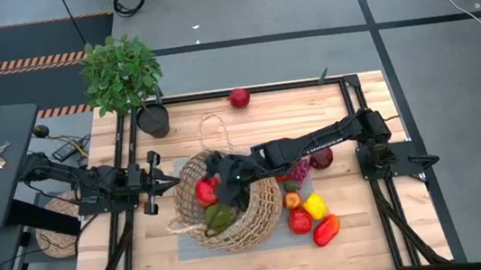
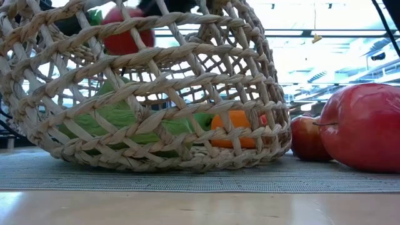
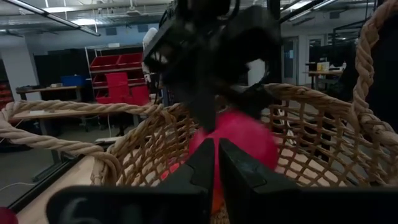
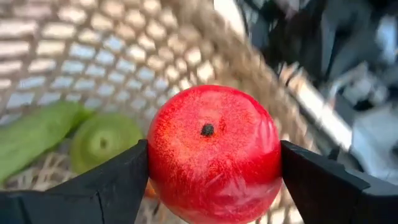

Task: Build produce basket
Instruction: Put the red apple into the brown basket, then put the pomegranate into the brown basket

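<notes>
The wicker basket point(image 1: 248, 218) rests on a grey mat point(image 2: 312, 178), its mouth turned up and toward the table's left. It holds green pieces point(image 2: 125, 122) and an orange one point(image 2: 234, 128). My right gripper point(image 1: 213, 185) reaches into the mouth from the right, shut on a round red fruit point(image 4: 214, 152). My left gripper point(image 3: 216, 165) is shut and waits just left of the basket's rim point(image 3: 74, 146). More produce point(image 1: 308, 211) lies on the table right of the basket. My right gripper pinches the red fruit by two opposite sides point(image 4: 155, 168) between its two fingers point(image 4: 118, 180). The fingers slant down from the table's right. The fruit's dimpled end point(image 4: 207, 129) faces back toward the wrist. It hangs clear above the green pieces point(image 4: 102, 140) inside the basket.
A lone red fruit point(image 1: 239, 98) sits at the table's far edge. A potted plant point(image 1: 123, 74) stands at the far left corner. Two red apples point(image 2: 369, 125) lie on the mat right of the basket. A flat woven disc point(image 1: 56, 230) lies off the table's left edge.
</notes>
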Controlling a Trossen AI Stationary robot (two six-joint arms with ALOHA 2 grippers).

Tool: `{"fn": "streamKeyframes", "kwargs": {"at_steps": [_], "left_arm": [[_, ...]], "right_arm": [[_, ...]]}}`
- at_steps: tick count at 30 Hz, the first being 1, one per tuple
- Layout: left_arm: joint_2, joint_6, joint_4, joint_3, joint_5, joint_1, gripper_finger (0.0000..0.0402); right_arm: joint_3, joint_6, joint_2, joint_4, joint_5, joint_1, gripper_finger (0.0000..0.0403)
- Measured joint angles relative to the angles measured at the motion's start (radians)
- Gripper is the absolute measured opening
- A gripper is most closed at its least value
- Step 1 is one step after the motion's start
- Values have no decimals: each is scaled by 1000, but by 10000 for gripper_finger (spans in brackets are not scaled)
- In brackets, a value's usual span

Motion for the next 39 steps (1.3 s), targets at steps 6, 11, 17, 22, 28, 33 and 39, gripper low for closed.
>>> {"fn": "streamKeyframes", "kwargs": {"at_steps": [6, 11, 17, 22, 28, 33, 39], "left_arm": [[0, 0, 0, 0, 0, 0, 35], [0, 0, -1, 0, 1, 0, 34], [0, 0, -1, 0, 0, 0, 28], [0, 0, -1, 0, 1, 0, 35], [0, 0, -1, 0, 1, 0, 32], [0, 0, -1, 0, 1, 0, 29], [0, 0, 0, 0, 1, 0, 36]], "right_arm": [[0, 112, 0, -115, -1, -8, 344], [-12, 173, 1, -157, 5, -8, 347], [-13, 215, 1, -158, 5, -8, 390], [-13, 203, -2, -105, 41, -3, 389], [-13, 56, -80, 36, 316, 46, 387], [-12, 59, -180, 149, 420, 36, 385], [-30, 251, -295, 90, 389, -112, 372]]}}
